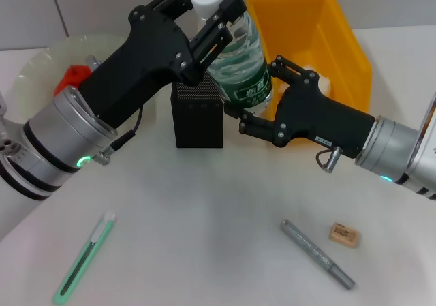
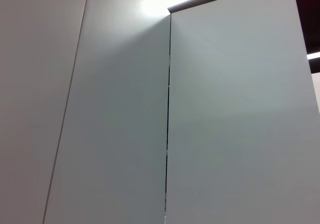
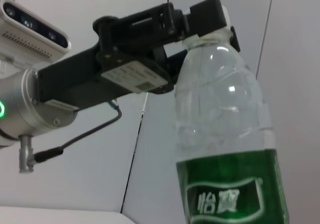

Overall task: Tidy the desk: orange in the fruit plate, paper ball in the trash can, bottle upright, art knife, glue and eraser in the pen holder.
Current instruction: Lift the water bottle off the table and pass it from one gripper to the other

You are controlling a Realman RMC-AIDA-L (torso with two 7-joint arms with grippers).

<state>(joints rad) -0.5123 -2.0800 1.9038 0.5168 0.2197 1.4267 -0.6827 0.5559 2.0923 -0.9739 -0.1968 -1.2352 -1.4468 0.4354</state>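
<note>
Pinching the neck just under the white cap, the left gripper (image 1: pixel 212 14) has the clear plastic water bottle with the green label (image 1: pixel 240 64) held about upright, while the right gripper (image 1: pixel 264 95) closes around the lower body at the label. My guess is that the two-handed hold steadies it for standing up. Left arm reaches in from the worktop's left edge, angled up and across; right arm comes in low from the right edge. The bottle hangs above the black mesh pen holder (image 1: pixel 197 114) near the back edge, beside the yellow plastic bin (image 1: pixel 340 40). Closer to the front edge lie the green art knife (image 1: pixel 85 258), grey glue pen (image 1: pixel 317 253) and tan eraser (image 1: pixel 345 235), not yet stowed.
</note>
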